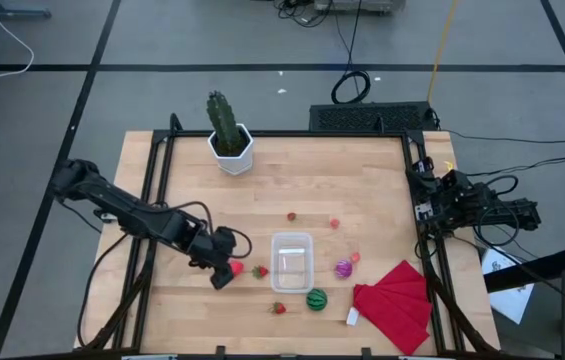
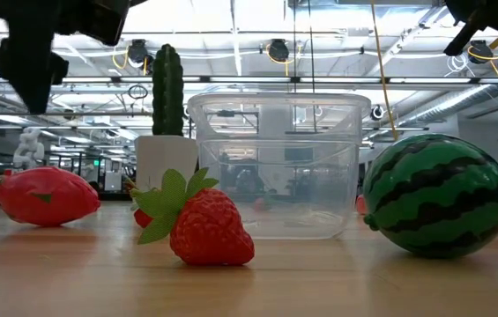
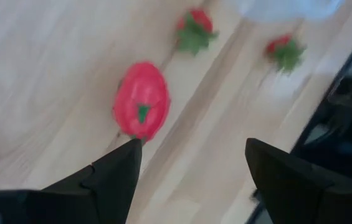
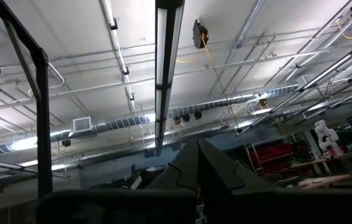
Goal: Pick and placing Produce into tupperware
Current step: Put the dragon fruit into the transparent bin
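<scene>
My left gripper hangs open above the table, left of the clear tupperware. A red oval produce piece lies on the wood just past one fingertip, outside the gap between the fingers. Two strawberries, a striped green watermelon ball, a purple piece and small pink bits lie around the tupperware. My right gripper is shut at the table's right edge and points up at the ceiling.
A tall green cactus in a white pot stands at the far left of the table. A folded red cloth lies at the near right corner. Bare wood lies between the cactus and the tupperware. Black frame rails run along the table's sides.
</scene>
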`<action>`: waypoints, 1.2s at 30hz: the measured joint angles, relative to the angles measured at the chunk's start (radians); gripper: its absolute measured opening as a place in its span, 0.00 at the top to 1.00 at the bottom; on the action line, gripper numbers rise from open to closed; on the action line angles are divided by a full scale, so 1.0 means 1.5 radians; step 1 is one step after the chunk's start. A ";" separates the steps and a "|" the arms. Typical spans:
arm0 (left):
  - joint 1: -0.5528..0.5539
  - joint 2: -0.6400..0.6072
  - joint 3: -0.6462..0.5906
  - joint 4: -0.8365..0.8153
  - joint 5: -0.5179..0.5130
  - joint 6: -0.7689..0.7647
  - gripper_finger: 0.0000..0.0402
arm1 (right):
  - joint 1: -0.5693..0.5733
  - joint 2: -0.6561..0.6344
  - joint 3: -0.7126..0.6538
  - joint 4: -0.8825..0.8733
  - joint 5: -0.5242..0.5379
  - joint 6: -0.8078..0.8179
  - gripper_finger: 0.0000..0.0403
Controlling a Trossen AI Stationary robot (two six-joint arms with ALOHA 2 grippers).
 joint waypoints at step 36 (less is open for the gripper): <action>-0.012 0.114 -0.002 0.017 -0.069 0.079 0.27 | 0.000 0.001 0.000 -0.006 0.033 0.023 1.00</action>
